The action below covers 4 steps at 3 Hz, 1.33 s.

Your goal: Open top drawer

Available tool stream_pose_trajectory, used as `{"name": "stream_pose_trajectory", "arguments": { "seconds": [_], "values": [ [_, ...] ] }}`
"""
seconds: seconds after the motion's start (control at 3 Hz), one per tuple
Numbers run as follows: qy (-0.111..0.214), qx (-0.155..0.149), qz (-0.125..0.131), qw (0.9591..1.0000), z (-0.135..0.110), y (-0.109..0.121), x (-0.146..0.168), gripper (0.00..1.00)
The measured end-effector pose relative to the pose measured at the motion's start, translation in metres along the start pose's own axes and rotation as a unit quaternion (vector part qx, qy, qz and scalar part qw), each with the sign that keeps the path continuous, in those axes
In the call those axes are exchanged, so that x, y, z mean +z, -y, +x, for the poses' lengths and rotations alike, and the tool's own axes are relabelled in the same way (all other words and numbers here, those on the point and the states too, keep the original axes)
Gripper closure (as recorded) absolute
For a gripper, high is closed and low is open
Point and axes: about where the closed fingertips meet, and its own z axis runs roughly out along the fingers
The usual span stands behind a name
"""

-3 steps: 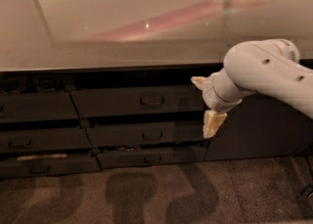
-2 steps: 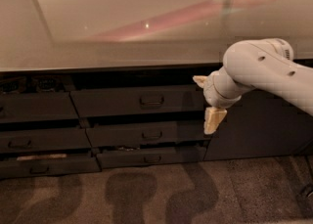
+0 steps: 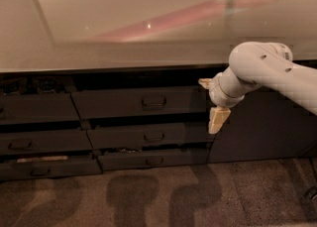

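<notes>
The top drawer is the wide dark front just under the countertop, with a small loop handle at its centre. It sits nearly flush, with a dark gap above it. My gripper hangs at the drawer's right end, to the right of the handle and not touching it. One pale fingertip points left at the drawer's top edge. The other fingertip points down past its lower edge. The gripper is open with nothing in it.
Two narrower drawers lie below the top one, and a second column of drawers is on the left. A pale glossy countertop overhangs everything. A plain dark cabinet panel sits behind my arm, with carpet below.
My gripper has crept very slightly down and to the right. The drawers have not moved.
</notes>
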Motion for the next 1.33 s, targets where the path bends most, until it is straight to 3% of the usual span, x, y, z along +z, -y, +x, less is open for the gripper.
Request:
{"name": "stream_pose_trajectory", "arguments": {
  "seconds": [0.33, 0.67, 1.33],
  "values": [
    [0.017, 0.016, -0.025, 0.9994, 0.017, 0.008, 0.026, 0.00],
    [0.017, 0.016, -0.025, 0.9994, 0.016, 0.008, 0.026, 0.00],
    [-0.022, -0.040, -0.071, 0.9964, -0.034, 0.033, 0.062, 0.00]
  ]
}}
